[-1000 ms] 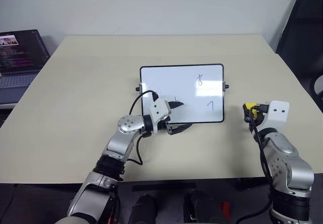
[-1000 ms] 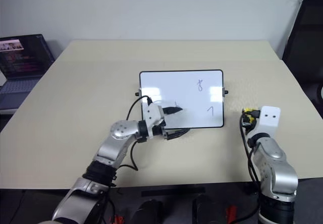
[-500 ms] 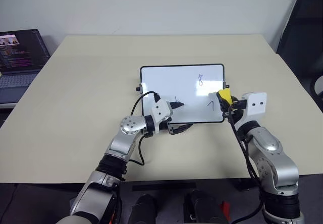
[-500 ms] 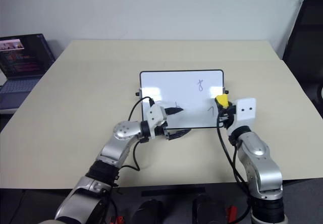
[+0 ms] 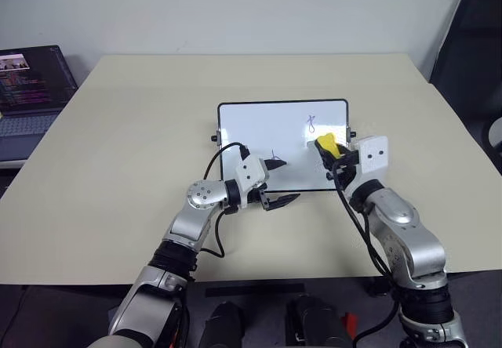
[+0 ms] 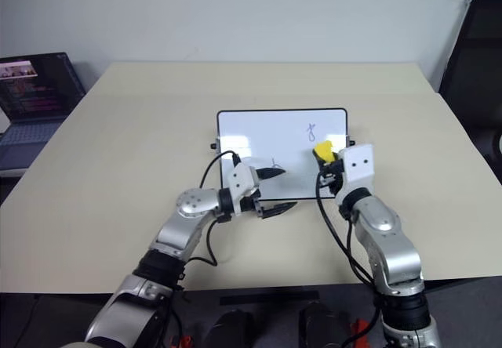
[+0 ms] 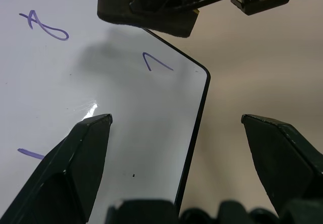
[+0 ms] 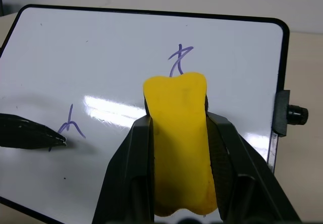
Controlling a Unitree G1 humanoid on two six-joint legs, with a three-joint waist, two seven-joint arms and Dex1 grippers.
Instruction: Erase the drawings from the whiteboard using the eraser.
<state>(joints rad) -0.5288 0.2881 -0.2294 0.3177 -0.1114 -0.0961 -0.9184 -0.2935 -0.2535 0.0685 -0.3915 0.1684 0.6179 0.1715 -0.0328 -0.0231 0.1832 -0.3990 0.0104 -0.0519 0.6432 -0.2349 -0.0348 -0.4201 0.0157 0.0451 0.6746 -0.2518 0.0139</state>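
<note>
I see right hand [image 5: 328, 146] clamped on the eraser [image 5: 325, 142], over the whiteboard [image 5: 267, 125] | left hand [image 5: 276, 181] spread open at board's near edge | drawings [image 8: 179, 57] ahead of eraser

Bright, even room light; white glare streaks on the glossy white black-framed whiteboard [image 8: 126, 62]; soft shadows; sharp focus.
</note>
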